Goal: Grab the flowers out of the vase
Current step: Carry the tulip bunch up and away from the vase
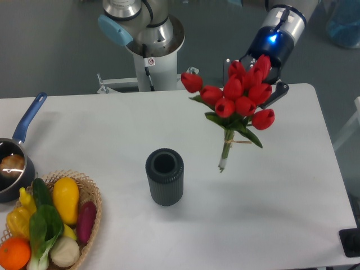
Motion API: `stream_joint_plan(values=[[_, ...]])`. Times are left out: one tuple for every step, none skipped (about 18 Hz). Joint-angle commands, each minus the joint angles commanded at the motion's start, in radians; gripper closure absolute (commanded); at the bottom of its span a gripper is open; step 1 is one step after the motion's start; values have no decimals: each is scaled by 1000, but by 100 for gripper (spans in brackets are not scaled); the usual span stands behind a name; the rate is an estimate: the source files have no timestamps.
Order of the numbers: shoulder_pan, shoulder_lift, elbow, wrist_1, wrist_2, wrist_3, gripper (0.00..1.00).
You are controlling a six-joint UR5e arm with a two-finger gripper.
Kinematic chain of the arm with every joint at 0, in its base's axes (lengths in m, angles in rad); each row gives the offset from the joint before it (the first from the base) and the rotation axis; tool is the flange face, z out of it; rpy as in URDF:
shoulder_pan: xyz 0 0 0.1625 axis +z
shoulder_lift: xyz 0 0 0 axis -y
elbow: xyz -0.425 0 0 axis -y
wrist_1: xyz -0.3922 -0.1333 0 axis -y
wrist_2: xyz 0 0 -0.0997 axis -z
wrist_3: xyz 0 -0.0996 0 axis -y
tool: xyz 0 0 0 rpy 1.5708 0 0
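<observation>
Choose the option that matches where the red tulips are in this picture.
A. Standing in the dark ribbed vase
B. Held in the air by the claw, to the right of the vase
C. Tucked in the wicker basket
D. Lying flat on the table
B: the flowers hang from the claw, stem ends clear of the vase, whose mouth is empty.

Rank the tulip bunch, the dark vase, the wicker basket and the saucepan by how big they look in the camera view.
1. Flowers, though raised nearer the camera, so unsure against the basket.
2. Wicker basket, cut off at the frame edge.
3. Vase.
4. Saucepan, partly out of frame, so unsure.
</observation>
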Motion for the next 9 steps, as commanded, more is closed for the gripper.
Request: stream_joint_plan(values=[[0, 0, 2, 0, 8, 8, 63], [2, -2, 3, 0, 11, 9, 63], [2, -6, 6, 0, 11, 9, 63], [2, -11, 6, 2, 15, 9, 63], [3, -11, 9, 0, 17, 9, 63], [3, -12, 9, 0, 17, 9, 63], [3, -12, 9, 2, 17, 9, 63], [3, -12, 9, 0, 17, 9, 63], [3, -12, 9, 0, 17, 9, 63]])
